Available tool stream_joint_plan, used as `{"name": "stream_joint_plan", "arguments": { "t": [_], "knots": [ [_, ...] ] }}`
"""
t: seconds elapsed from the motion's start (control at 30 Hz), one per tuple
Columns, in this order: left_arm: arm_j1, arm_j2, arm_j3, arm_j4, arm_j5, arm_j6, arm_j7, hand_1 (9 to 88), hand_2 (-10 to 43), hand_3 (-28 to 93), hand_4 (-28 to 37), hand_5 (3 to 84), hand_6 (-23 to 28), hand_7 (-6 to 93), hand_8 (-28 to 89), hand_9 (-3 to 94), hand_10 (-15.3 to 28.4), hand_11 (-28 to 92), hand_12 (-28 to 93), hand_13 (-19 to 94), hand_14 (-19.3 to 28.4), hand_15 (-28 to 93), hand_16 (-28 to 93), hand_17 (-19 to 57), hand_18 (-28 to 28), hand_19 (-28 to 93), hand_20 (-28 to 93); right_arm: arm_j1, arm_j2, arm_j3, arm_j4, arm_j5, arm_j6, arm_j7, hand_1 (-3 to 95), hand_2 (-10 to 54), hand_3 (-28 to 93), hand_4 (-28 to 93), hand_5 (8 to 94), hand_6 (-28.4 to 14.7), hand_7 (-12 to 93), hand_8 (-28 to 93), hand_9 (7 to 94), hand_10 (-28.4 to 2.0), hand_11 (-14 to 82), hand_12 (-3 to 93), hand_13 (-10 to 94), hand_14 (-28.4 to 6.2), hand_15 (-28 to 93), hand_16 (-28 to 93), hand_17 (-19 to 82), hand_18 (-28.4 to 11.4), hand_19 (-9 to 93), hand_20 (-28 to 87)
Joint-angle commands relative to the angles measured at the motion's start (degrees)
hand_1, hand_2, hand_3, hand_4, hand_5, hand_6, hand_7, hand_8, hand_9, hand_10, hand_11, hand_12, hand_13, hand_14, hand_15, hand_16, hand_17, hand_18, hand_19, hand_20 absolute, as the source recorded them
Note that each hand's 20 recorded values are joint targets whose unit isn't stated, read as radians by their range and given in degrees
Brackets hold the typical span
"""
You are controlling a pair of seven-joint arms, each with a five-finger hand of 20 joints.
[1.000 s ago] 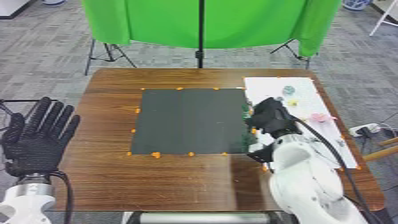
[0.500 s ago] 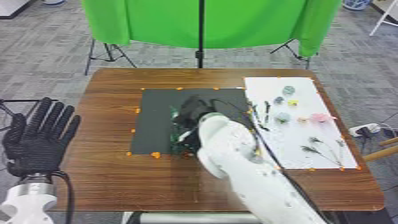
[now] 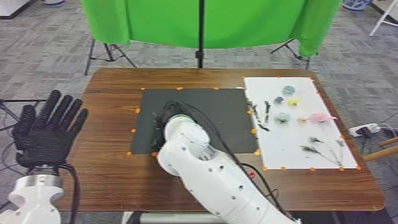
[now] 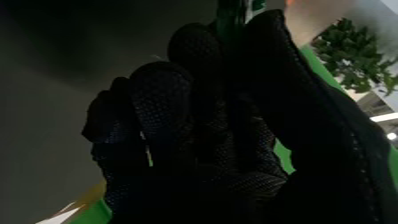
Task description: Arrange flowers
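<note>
Our right hand [image 3: 176,108] has just carried over from the white rectangular sheet [image 3: 266,162] to the left part of the dark grey rectangular sheet [image 3: 222,125] on the brown wooden tabletop [image 3: 111,185]. Wrist view has it narrow, thumb [image 4: 289,85] and fingers pinching a glossy green plant piece [image 4: 232,14]. Can't tell if that piece touches the grey sheet; our arm blocks the head view. Our left hand [image 3: 49,137] is wide, fingers spread, left of the tabletop, shifted slightly inward. Remaining stock is on the white sheet: pink bloom [image 3: 320,117], small yellow bloom [image 3: 293,102], pale blue-green bloom [image 3: 282,117], dark slim sprigs [image 3: 311,149]. For the task, we read this as greenery going down first, blooms after. Next we'd lower, release, lift straight up. Risk: leaves snag on the glove and drag the piece off its spot.
</note>
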Motion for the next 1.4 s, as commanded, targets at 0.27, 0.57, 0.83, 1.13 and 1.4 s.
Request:
{"name": "stream_joint_plan", "arguments": {
  "t": [0.27, 0.57, 0.83, 1.13, 1.4],
  "knots": [
    [-0.4, -0.43, 0.52, 1.18, -0.69, -0.03, -0.34, 23.2, 15.9, 74, -28.3, 44.5, 6.6, 8.1, -8, 38.4, 12.7, 14, 10, 31, 12.2, 16, -1, -3.8, 12.5, 29, 13, -1.6, 2.0, 0.6, 0.2, -0.1, 2.4, 1.2, 45.3, -9.5, 78, -25, 64.6, -7.5, 25, -9, 67.9, -19.3, 46.9, 34.3, 65, -16.6, 75, 28, 39, -27.1, 93, 42],
    [-1.0, -2.08, 0.28, 1.80, -0.42, -0.64, -2.00, 23.3, 16.0, 74, -28.3, 44.7, 6.7, 8.3, -8, 38.6, 12.8, 14, 10, 31, 12.2, 16, -1, -3.8, 12.6, 29, 13, -4.5, 6.2, 3.5, -6.7, 3.7, 5.5, 0.4, 41.2, -9.5, 79, -24, 59.9, -9.6, 11, -11, 68.6, -20.0, 50.0, 28.3, 66, -17.0, 75, 29, 39, -27.4, 93, 43],
    [1.2, -4.01, -1.82, 3.73, -1.59, -6.91, -2.51, 23.2, 14.6, 75, -28.3, 44.1, 6.6, 8.1, -8, 38.0, 12.6, 14, 10, 31, 12.0, 15, -1, -3.9, 12.7, 29, 13, -16.9, 21.8, 18.3, -28.7, 3.0, -5.8, -7.2, 37.3, -9.5, 78, -23, 54.9, -10.6, 6, -9, 66.1, -21.9, 38.3, 23.6, 61, -19.1, 72, 27, 34, -27.5, 91, 36],
    [3.2, -4.40, -3.95, 3.58, 2.31, -8.83, -2.16, 25.8, 12.0, 79, -27.9, 41.6, 5.8, 6.3, -8, 35.9, 11.9, 11, 10, 30, 11.3, 11, 1, -4.2, 13.0, 26, 13, -40.6, 33.7, 45.5, -40.7, -9.1, -9.7, -15.4, 35.6, -7.7, 78, -24, 49.6, -9.9, 7, -9, 53.6, -22.5, 17.7, 17.0, 51, -18.7, 56, 17, 25, -24.3, 84, 31],
    [4.4, -4.82, -3.91, 2.70, 1.42, -7.77, -1.57, 25.8, 12.2, 78, -28.2, 41.9, 5.9, 6.5, -8, 36.1, 11.8, 11, 11, 30, 11.6, 11, 2, -4.1, 12.9, 26, 13, -48.1, 33.3, 57.3, -39.9, -15.6, -7.4, -10.8, 31.0, -9.4, 76, -27, 51.6, -9.0, 8, -9, 53.5, -21.9, 15.8, 17.4, 50, -18.2, 55, 18, 25, -24.1, 83, 34]
  ]
}}
